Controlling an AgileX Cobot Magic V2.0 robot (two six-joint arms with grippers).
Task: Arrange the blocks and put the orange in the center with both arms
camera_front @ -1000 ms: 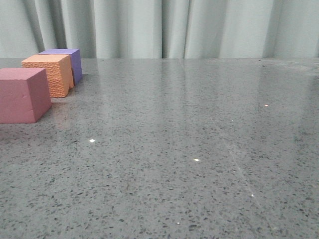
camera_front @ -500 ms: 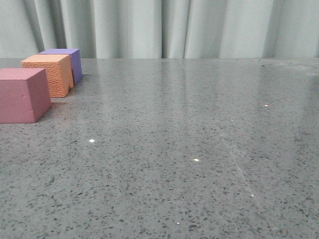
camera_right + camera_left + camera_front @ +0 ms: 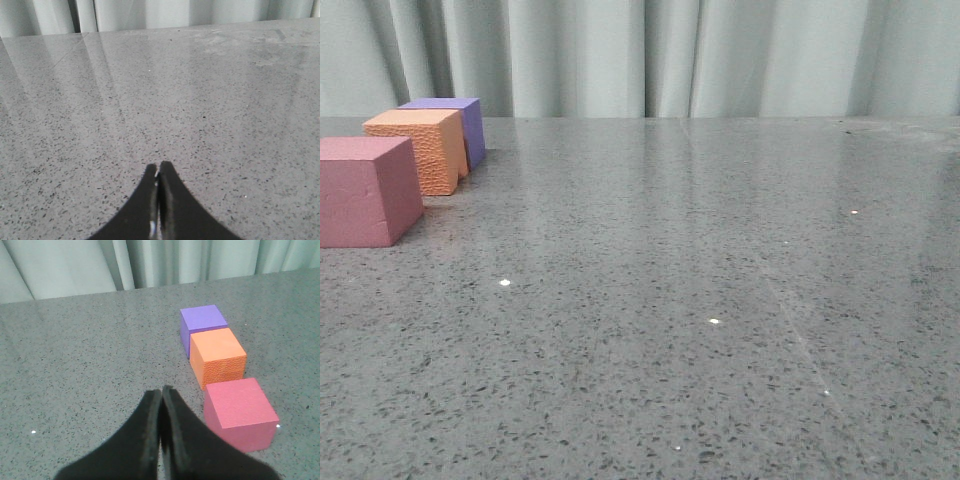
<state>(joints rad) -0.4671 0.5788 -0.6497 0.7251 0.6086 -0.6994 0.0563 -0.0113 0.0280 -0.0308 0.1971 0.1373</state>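
Above the table, the left gripper (image 3: 161, 395) hangs with its fingers pressed together, holding nothing; the blocks sit just beyond and to one side of its tips. The right gripper (image 3: 158, 170) is likewise pinched closed and empty, over bare speckled table (image 3: 200, 100), no block in its view.

Blocks: pink-red cube (image 3: 240, 413), orange cube (image 3: 218, 358), purple cube (image 3: 202, 322) stand in one line. Orange sits between the other two, touching or nearly touching purple; small gap to pink-red. The front view confirms it: pink-red (image 3: 365, 190) nearest, orange (image 3: 417, 148) in the middle, purple (image 3: 455, 125) farthest, all at the far left of the table (image 3: 700, 300), close to the curtain (image 3: 640, 55) side.

Judgement: the arrangement looks essentially done, since orange already holds the centre slot and neither arm grips anything. What may be left: tightening the pink-red-to-orange gap, or squaring the row, as orange looks slightly offset from purple. Otherwise just arm retreat. Neither arm shows in the front view.
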